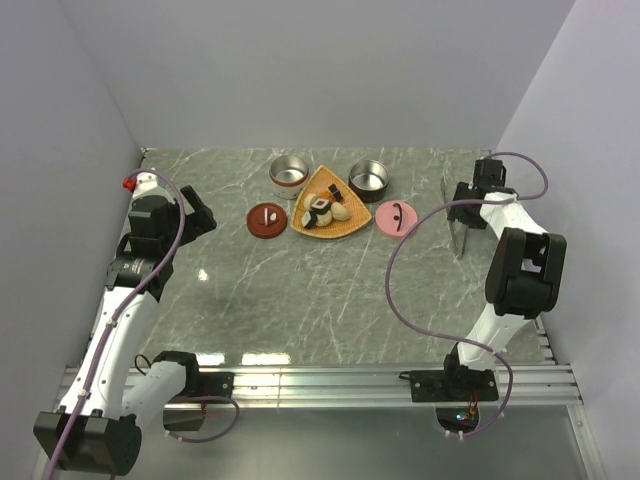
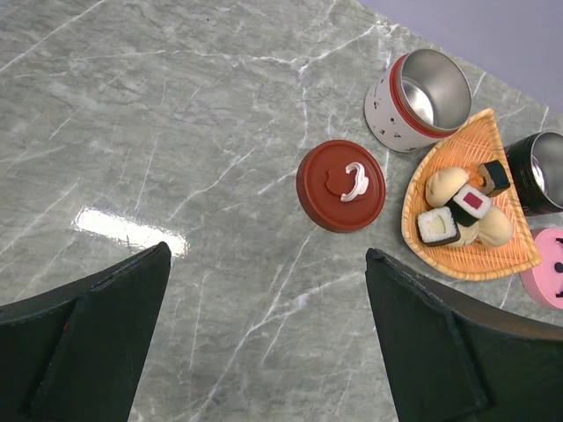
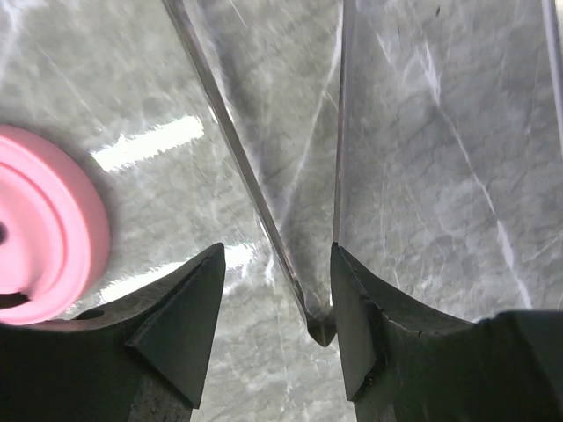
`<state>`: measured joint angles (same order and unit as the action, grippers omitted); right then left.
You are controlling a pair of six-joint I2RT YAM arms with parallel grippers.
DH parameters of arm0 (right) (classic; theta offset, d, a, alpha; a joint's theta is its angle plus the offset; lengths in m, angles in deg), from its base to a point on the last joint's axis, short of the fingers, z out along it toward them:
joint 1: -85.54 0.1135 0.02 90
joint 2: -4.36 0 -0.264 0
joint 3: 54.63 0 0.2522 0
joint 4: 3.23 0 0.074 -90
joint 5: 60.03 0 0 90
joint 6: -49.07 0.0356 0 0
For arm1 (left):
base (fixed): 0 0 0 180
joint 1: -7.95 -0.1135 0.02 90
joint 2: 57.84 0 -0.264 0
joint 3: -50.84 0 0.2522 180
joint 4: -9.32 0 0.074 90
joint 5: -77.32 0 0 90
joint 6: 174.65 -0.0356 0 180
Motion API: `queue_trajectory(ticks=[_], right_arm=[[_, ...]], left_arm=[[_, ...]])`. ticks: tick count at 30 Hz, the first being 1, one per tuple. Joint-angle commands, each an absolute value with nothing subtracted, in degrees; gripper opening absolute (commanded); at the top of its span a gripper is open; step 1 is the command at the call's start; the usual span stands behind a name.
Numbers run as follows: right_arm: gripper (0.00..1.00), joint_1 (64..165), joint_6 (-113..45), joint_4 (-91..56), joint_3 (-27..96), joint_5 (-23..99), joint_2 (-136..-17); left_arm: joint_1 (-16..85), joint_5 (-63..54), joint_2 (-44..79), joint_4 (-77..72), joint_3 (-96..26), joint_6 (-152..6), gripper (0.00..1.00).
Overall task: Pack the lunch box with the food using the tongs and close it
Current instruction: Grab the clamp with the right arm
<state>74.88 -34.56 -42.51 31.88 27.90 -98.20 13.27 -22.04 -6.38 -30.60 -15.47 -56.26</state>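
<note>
White right arm (image 1: 520,265) bent, claw (image 3: 277,255) straddling tongs (image 3: 237,167).

Food (image 1: 322,208) lay on the tray (image 1: 322,184), far-middle of the tabletop (image 1: 300,290). Left tin (image 1: 289,172) and right tin (image 1: 368,178) stood behind it, left lid (image 1: 268,219) and right lid (image 1: 397,217) beside it. Tongs (image 1: 458,215) were near the right edge.

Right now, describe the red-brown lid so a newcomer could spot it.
Start at the orange fan-shaped tray at the far middle of the table. Left of it lies a flat round lid. It is red-brown with a white knob, unlike the pink lid on the right.
</note>
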Motion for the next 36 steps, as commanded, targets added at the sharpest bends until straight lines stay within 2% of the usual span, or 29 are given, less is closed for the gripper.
queue_trajectory(ticks=[1,9,10,11,16,25,30,33,36], right_arm=[[0.6,74.9,-35.0,-41.8,31.8,29.0,-98.2],[0.7,74.7,-33.2,-42.5,33.0,25.6,-98.5],[0.75,74.8,-33.0,-42.5,33.0,25.6,-98.6],[0.9,74.8,-32.8,-42.9,33.2,25.6,-99.2],[0.91,74.8,-32.5,-44.7,35.7,25.5,-101.2],[0.86,74.8,-31.2,-49.2,39.4,23.9,-106.5],[0.65,74.7,-32.1,-52.8,42.2,26.3,-110.2],[0.58,74.7,-32.4,-53.3,42.2,26.1,-111.7],[0.57,74.7,-33.0,-53.1,41.7,25.6,-111.3]], left_arm=[[13.0,-21.9,-7.2,-29.8,-15.4,-55.6,1.0],[13.0,-23.0,-8.3,-31.3,-15.8,-56.4,0.99],[13.0,-22.9,-8.3,-31.3,-15.7,-56.3,1.0],[13.0,-22.5,-8.2,-31.1,-15.7,-56.3,0.99],[13.0,-21.8,-7.0,-31.1,-16.2,-56.8,0.99],[13.0,-20.7,-6.7,-30.7,-15.9,-57.0,1.0],[13.0,-20.7,-6.6,-30.6,-15.6,-56.5,0.99],[13.0,-20.8,-6.7,-30.5,-15.6,-56.3,1.0],[13.0,-21.2,-7.0,-30.7,-15.6,-56.3,1.0]])
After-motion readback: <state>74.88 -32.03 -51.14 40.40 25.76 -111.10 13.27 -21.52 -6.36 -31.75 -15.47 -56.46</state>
